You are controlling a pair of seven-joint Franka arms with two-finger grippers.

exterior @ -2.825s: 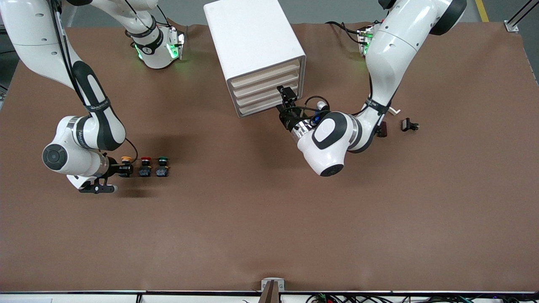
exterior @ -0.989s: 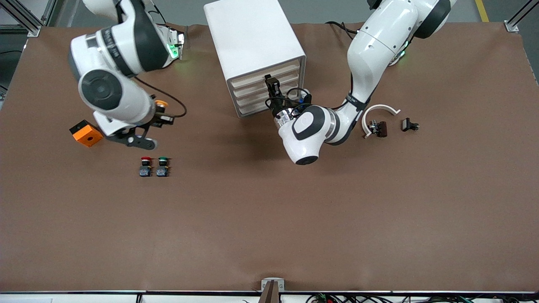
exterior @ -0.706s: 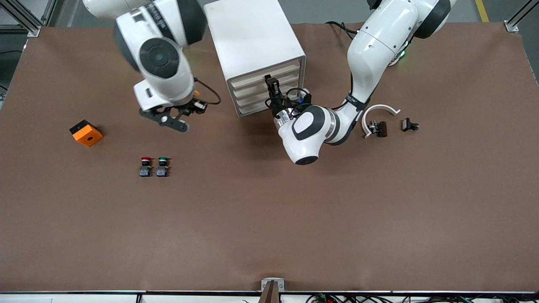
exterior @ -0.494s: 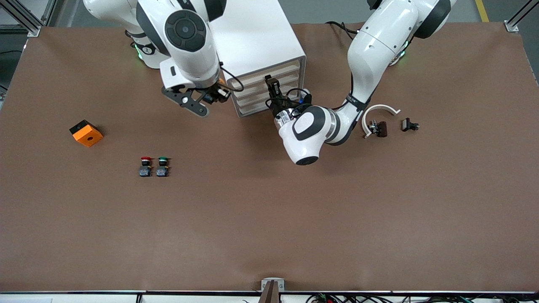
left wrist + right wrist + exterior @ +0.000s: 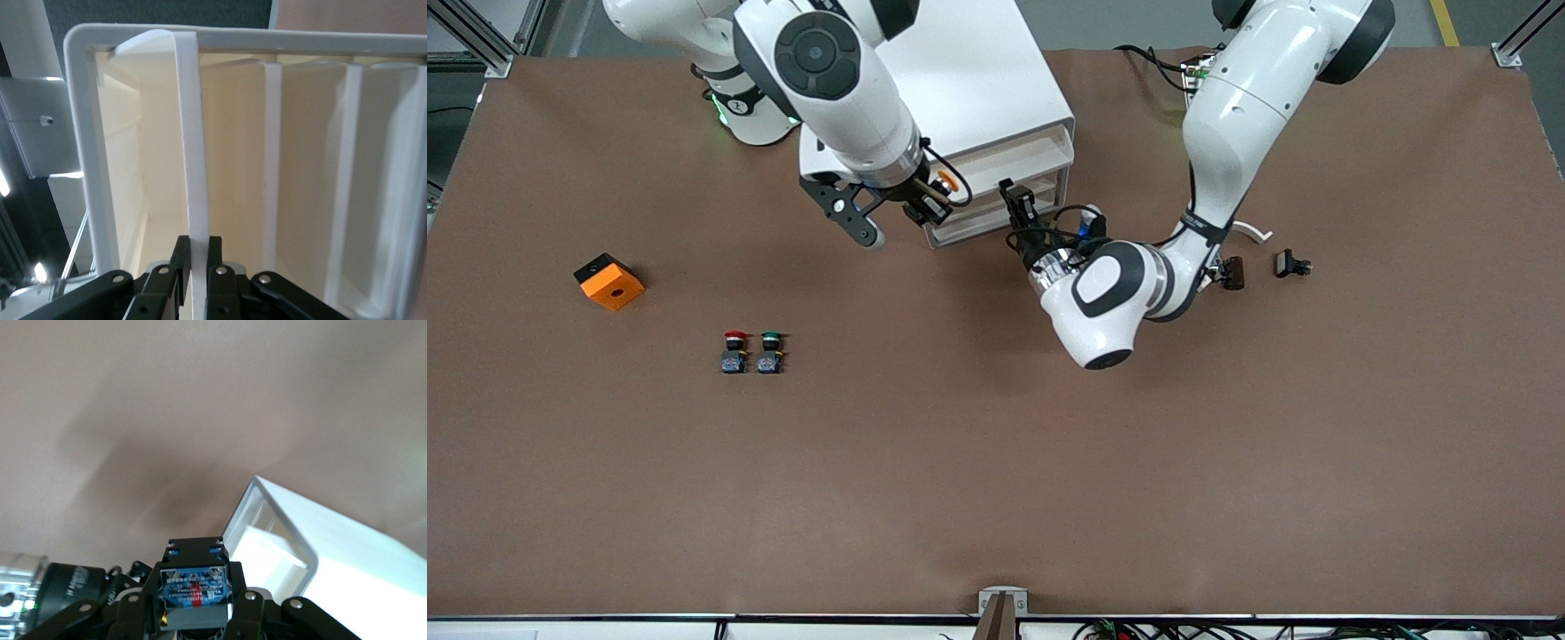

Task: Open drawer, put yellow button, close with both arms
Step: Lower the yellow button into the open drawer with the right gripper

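The white cabinet (image 5: 960,71) stands near the arms' bases. Its top drawer (image 5: 1009,164) is pulled partly out and shows as a white tray. My left gripper (image 5: 1014,191) is shut on the drawer's front wall (image 5: 190,133), which runs between its fingers in the left wrist view. My right gripper (image 5: 932,200) is shut on the yellow button (image 5: 948,183) and holds it in the air at the cabinet's front corner toward the right arm's end. In the right wrist view the button's blue-labelled body (image 5: 193,587) sits between the fingers, with the cabinet (image 5: 333,560) beside it.
A red-capped button (image 5: 735,350) and a green-capped button (image 5: 770,350) stand side by side nearer the front camera. An orange block (image 5: 609,281) lies toward the right arm's end. A white curved piece (image 5: 1258,234) and small dark parts (image 5: 1291,264) lie toward the left arm's end.
My right arm lifted the yellow button off the table and carried it to the cabinet's front. My left gripper pulled the top drawer out toward the front camera.
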